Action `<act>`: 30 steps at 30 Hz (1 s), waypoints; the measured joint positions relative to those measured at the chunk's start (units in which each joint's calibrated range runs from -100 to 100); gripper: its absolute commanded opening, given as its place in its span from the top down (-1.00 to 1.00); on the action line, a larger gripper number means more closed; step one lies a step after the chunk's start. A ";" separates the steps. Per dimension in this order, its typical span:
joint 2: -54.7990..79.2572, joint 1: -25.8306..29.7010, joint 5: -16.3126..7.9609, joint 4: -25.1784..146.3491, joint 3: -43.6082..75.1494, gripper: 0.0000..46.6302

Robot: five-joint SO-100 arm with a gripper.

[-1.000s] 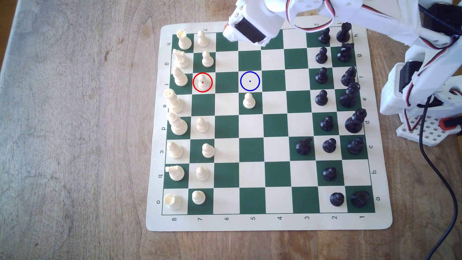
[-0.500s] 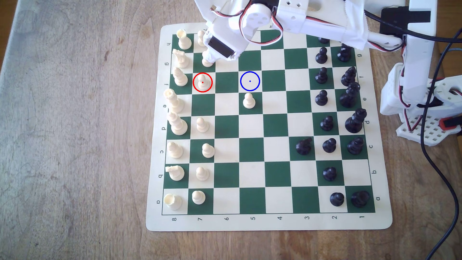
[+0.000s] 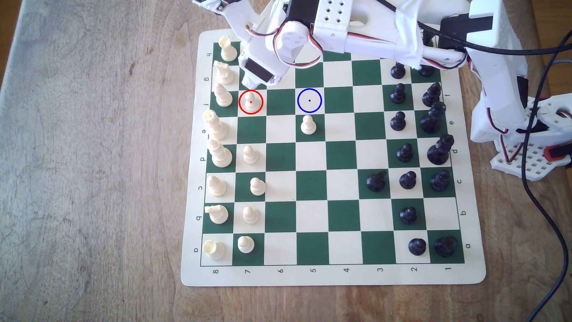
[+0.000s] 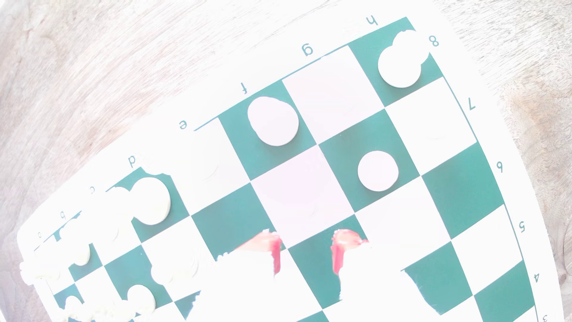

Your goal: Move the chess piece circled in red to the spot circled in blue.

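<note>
Near the top of the board [image 3: 337, 275], at about eleven o'clock from its middle in the exterior view, the gripper [image 3: 249, 83] hangs just above the chess piece [image 3: 250, 103], which stands upright inside its red ring on a cream square and is not yet touched. In the wrist view the two red-tipped fingers [image 4: 275, 247] stand apart with a clear gap between them, so the gripper [image 4: 306, 247] is open and holds nothing. The spot [image 3: 309, 100] with the blue ring sits at three o'clock from the pawn, two squares along the same row, and it is bare. To do this step well, I think the arm should line the gap up right over the round ball head, come straight down, and pinch low on the thin neck, because the plastic looks smooth and slippery. It should go gently, since the cream bishop [image 3: 223, 96] stands close at nine o'clock and another cream pawn is hidden under the arm at twelve o'clock. A second cream pawn [image 3: 308, 125] stands just at six o'clock of the spot, so the drop needs care too. The board looks like a thin floppy mat with green and cream squares, lying on a rough wooden table [image 3: 93, 154].
</note>
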State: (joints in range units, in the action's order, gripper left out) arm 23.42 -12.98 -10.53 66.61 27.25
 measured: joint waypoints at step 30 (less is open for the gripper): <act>12.99 0.52 -0.73 -1.12 10.39 0.47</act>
State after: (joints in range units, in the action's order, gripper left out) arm 36.41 -12.46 -11.26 65.50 37.64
